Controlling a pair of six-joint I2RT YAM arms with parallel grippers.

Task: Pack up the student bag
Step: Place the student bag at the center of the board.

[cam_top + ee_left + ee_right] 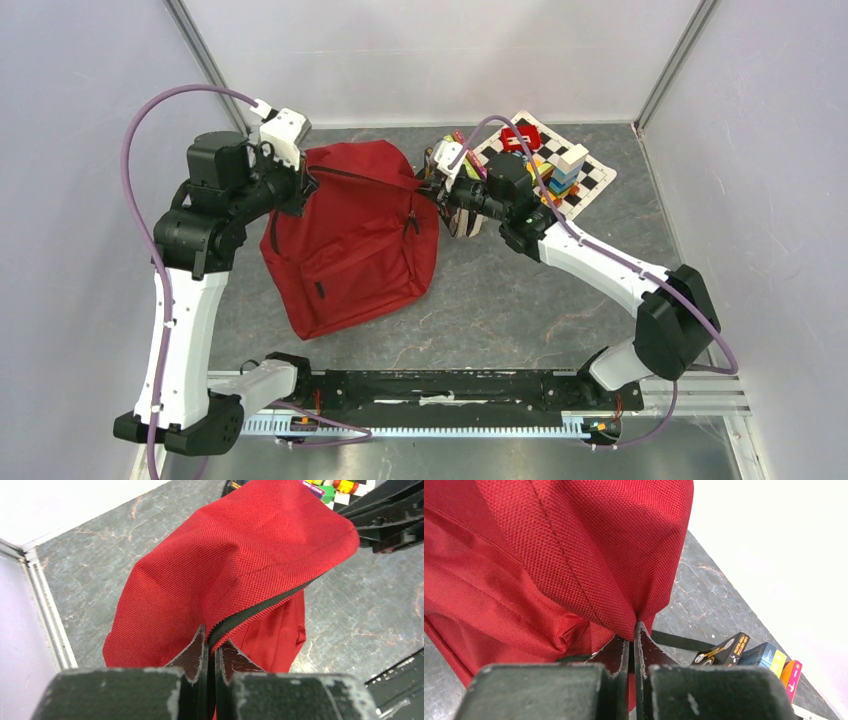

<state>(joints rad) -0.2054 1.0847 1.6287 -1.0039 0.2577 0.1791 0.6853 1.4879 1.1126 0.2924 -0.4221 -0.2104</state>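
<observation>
The student bag (355, 235) is a dark-red fabric backpack lying on the grey table between the two arms, its top end raised. My left gripper (303, 185) is shut on the bag's top left edge; in the left wrist view the jaws (212, 642) pinch the black zipper band (260, 607). My right gripper (432, 190) is shut on the bag's top right corner; in the right wrist view the jaws (633, 632) pinch a fold of red fabric (574, 555). The bag's opening and lining are hidden.
A checkered mat (590, 175) at the back right carries coloured toy blocks (565, 165). Small boxes and books (744, 652) stand just behind the right gripper, along with a black strap (679, 641). Walls close in on three sides.
</observation>
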